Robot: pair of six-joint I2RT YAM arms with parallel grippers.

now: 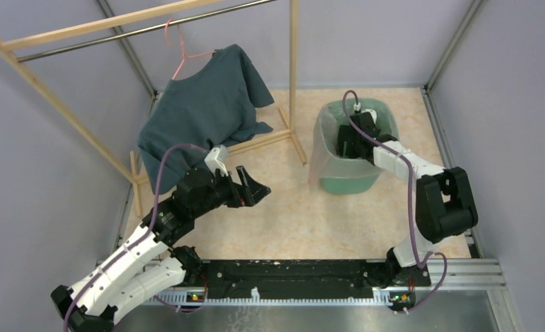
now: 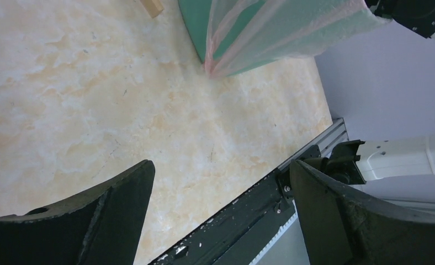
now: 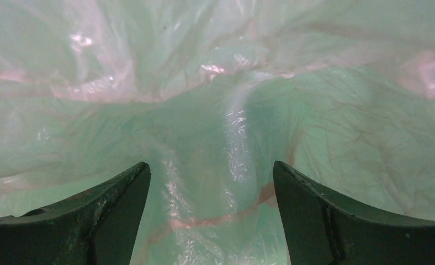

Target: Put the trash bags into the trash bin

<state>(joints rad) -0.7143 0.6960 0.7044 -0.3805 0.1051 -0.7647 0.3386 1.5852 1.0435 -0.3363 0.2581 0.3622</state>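
Right pincer (image 1: 348, 144) is down inside the trash bin (image 1: 356, 185), at the far right of the tabletop (image 1: 290, 221). Its jaws are spread wide with nothing between them, and its wrist camera shows only wrinkled film beyond the open fingers (image 3: 110, 204). The trash bag (image 1: 321, 149) lines the bin's inside, spills over the rim and hangs down the left wall. From the left wrist camera that pink skirt gathers to a pinched corner close to the bin's foot. So the step, as I read it, is seating the film deep inside, and it looks well along. To do it well, press down the middle, not against a wall, because a bin this light could tip or skid. Go slowly, so trapped air slips out instead of billowing the film back up. Leave the jaws apart so they spread the film rather than snag it, then lift straight up so the glossy plastic doesn't cling and ride out. Left pincer (image 1: 254, 187) hovers over bare tabletop, well apart from the bin, wide open and empty. It could come across to steady the bin's wall or tidy the overhang. The teal shirt (image 1: 200, 114) on its rack (image 1: 48, 90) is off to the left, clear of all this.
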